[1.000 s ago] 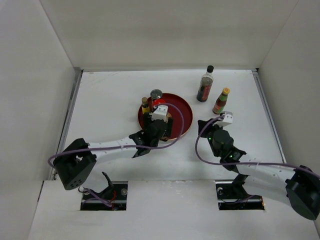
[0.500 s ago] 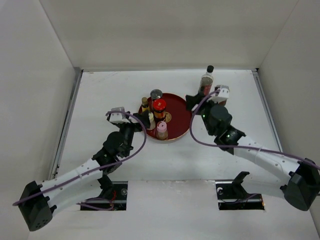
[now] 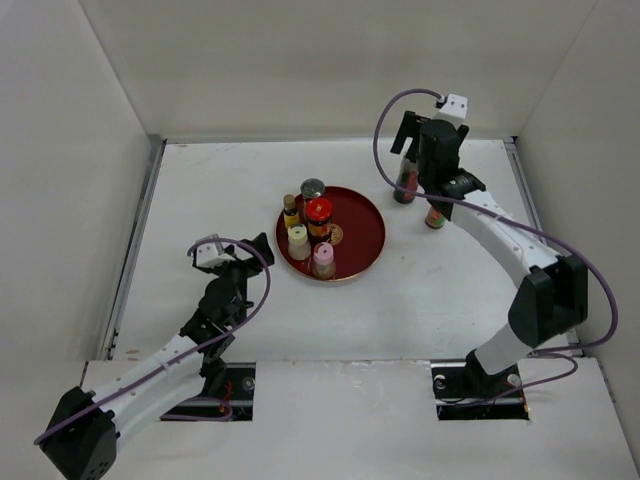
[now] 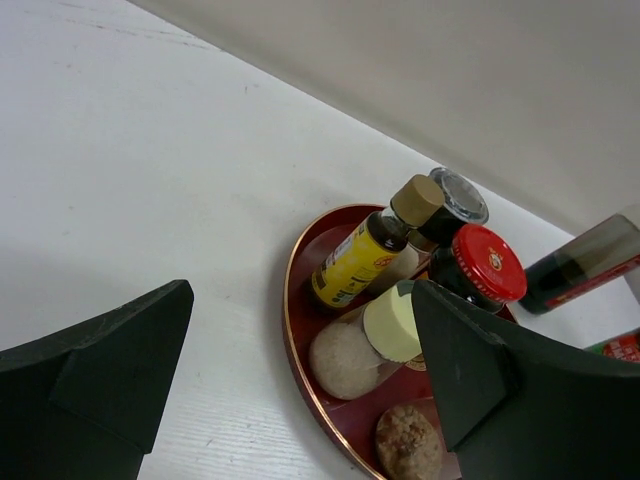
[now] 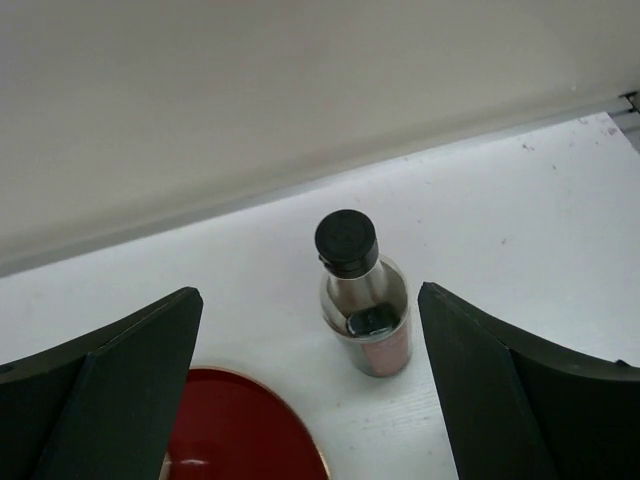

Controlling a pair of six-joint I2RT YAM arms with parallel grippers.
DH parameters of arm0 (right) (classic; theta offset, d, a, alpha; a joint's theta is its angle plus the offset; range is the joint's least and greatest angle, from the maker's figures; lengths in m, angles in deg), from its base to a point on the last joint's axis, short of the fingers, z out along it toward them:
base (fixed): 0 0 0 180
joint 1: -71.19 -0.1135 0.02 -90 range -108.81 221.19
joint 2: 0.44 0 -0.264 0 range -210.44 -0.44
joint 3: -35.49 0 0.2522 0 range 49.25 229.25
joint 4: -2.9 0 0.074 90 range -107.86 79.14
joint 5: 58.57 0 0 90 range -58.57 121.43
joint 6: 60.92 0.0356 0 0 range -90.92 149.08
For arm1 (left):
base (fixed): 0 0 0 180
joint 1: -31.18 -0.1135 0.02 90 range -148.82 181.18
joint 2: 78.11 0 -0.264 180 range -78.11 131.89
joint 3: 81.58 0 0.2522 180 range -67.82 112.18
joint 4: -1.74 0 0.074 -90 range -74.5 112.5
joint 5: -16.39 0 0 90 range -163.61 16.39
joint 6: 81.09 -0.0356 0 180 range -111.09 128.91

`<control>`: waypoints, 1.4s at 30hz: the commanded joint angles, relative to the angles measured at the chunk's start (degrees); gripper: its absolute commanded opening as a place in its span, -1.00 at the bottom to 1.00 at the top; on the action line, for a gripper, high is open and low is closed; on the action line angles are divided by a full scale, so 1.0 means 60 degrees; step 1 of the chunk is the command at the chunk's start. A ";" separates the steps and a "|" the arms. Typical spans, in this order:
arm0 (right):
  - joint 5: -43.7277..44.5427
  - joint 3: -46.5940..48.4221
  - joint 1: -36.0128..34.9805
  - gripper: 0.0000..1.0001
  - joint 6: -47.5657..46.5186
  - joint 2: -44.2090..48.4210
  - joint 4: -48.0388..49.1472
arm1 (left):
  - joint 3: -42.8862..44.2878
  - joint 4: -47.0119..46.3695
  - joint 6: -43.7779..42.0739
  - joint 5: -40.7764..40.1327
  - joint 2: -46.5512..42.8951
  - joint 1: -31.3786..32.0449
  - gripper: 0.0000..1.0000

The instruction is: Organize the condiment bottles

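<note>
Several condiment bottles stand on the round red tray [image 3: 365,225]: a silver-topped shaker [image 3: 312,188], a brown-capped yellow-labelled bottle [image 3: 290,208], a red-lidded jar [image 3: 318,212], a cream-capped jar [image 3: 298,240] and a small pink one [image 3: 323,258]. My left gripper [image 3: 250,252] is open, left of the tray and apart from it. In its wrist view the cream-capped jar [image 4: 370,340] and yellow-labelled bottle [image 4: 365,250] show between the jaws. The tall dark black-capped bottle [image 5: 365,300] stands off the tray at the far right. My right gripper [image 5: 310,390] hangs open above it. A slim yellow-capped bottle [image 3: 435,216] is partly hidden by that arm.
White walls close the table on three sides, and the back wall stands just behind the tall bottle. The tray rim [image 5: 300,435] lies to the left of the right gripper. Purple cables loop around both arms.
My left gripper has drawn back from the tray toward the near left. My right arm has swung from the table's middle to the far right, above the tall dark bottle, and its jaws have opened.
</note>
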 commanded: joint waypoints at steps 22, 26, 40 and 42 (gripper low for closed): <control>-0.0177 0.2214 0.0762 -0.39 -0.0840 -0.2816 0.0298 | -0.0048 -0.0876 0.0426 0.0265 0.0208 -0.0163 0.84; 0.0073 0.1803 0.0747 -0.53 -0.1323 -0.2143 0.1337 | -0.0049 -0.0934 0.0426 0.0235 0.0354 -0.0192 0.84; -0.0146 0.1685 -0.1067 -0.59 -0.1823 -0.0631 0.2217 | -0.0049 -0.0963 0.0455 0.0279 0.0471 -0.0236 0.84; -0.0205 0.1715 -0.1303 -0.59 -0.1764 -0.0836 0.2407 | 0.0024 -0.0876 0.0455 0.0309 0.0515 -0.0251 0.84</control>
